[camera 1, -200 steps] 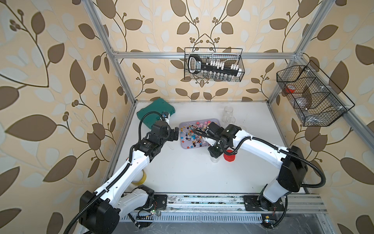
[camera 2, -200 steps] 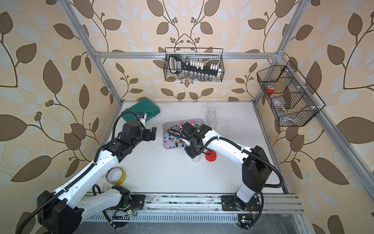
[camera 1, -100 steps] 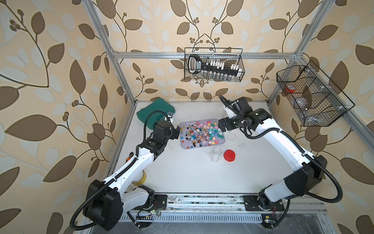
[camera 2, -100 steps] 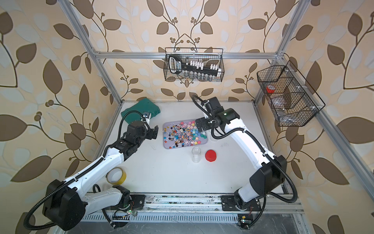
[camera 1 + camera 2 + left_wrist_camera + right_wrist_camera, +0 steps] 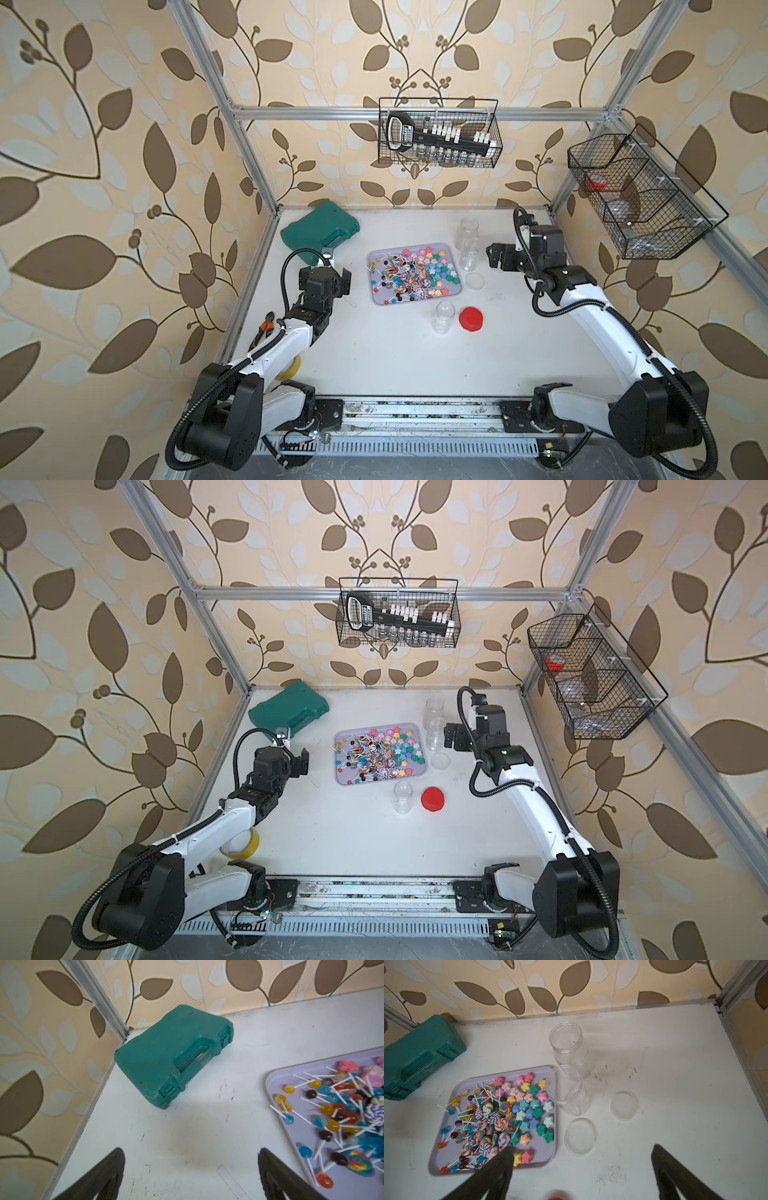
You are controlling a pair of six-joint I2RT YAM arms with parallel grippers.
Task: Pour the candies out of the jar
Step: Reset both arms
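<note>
A: Entry: candies [image 5: 411, 276], jar [image 5: 443, 316]. Where located?
B: The candies are logged in the tray [image 5: 376, 300]; the jar is stood empty just beside it. Judged light, rigid, slippery; to be gripped mid-body. The left gripper [image 5: 191, 1153] and right gripper [image 5: 581, 1148] are spread wide, nothing held.

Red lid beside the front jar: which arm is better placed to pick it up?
Probably right: the open right hand hovers nearer the red lid; the left hand sits beyond the tray.

Both arms forward and raised, left gripper [image 5: 192, 1154] and right gripper [image 5: 582, 1147] wide-jawed, empty, well apart.
</note>
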